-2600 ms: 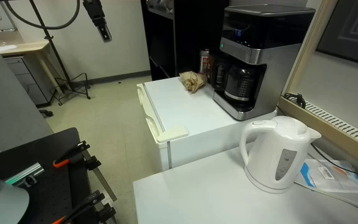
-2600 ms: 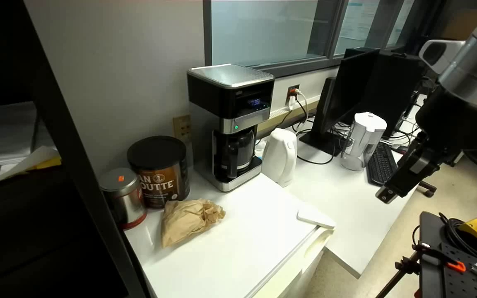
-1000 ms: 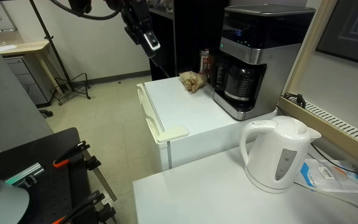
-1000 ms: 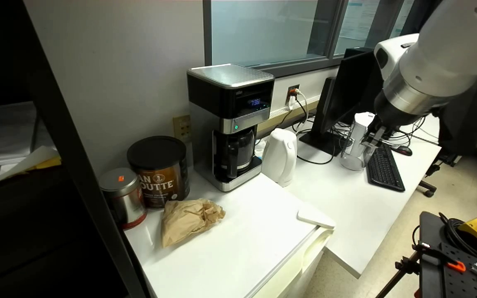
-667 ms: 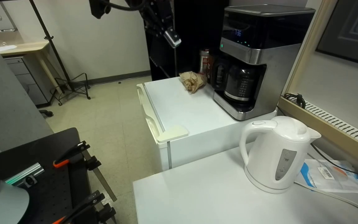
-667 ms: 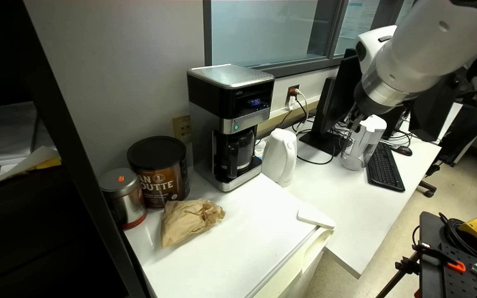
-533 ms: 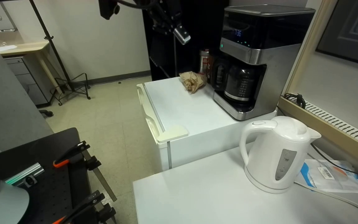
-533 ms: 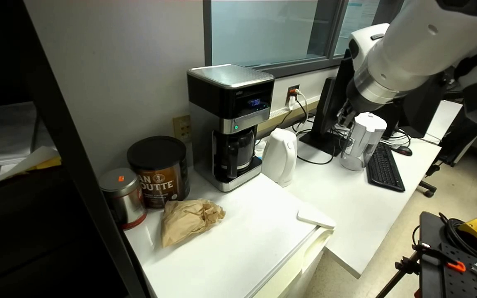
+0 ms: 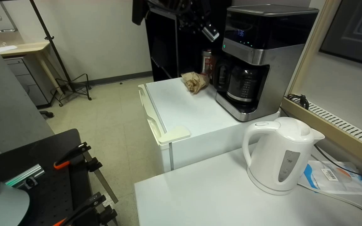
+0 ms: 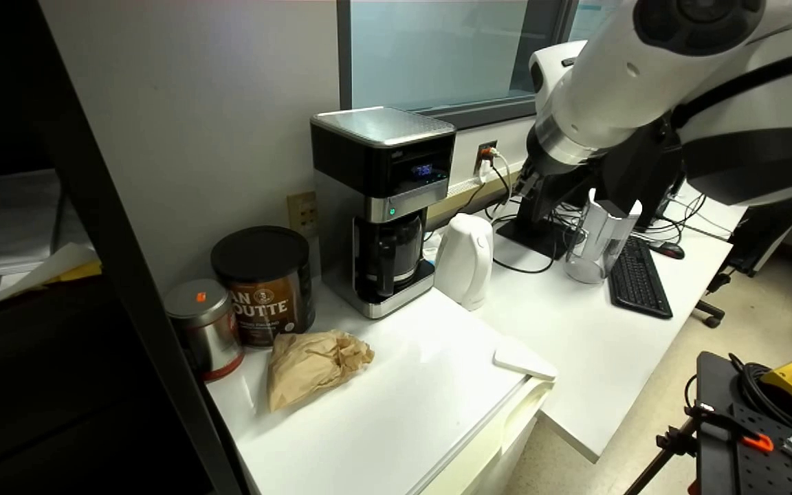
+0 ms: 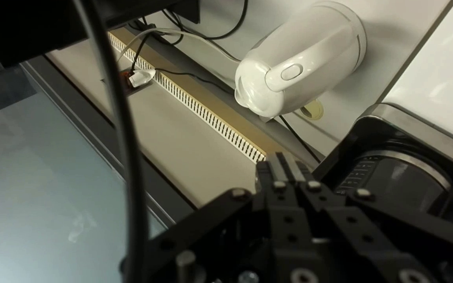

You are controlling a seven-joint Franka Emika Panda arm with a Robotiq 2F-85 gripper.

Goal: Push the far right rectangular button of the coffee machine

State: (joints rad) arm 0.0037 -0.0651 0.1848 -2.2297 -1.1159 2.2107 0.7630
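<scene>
The coffee machine (image 9: 281, 72), black on top with a silver-grey front strip, stands upright on the white fridge, its dark carafe (image 10: 399, 251) inside. Its display and small green lights (image 9: 246, 43) glow on the front. The far right rectangular button is too small to make out in both exterior views. My gripper (image 10: 525, 184) hangs in the air in front of the machine, apart from it, at about panel height. In the wrist view the gripper (image 11: 285, 157) is shut, its fingertips together with nothing held; the carafe and silver base (image 11: 423, 125) show at lower right, the control panel out of view.
A white kettle (image 9: 278, 157) stands beside the machine on the white desk. A clear pitcher (image 10: 599, 240), a monitor and cables lie behind it. Two cans (image 10: 262, 285) and a brown paper bag (image 10: 317, 364) sit on the fridge's far side. A window (image 11: 45, 177) borders the wall.
The arm has swung in towards the coffee machine: rightward in an exterior view, leftward in the opposite one. The gripper's tips now sit closer to the front panel. Machine and kettle have not moved.
</scene>
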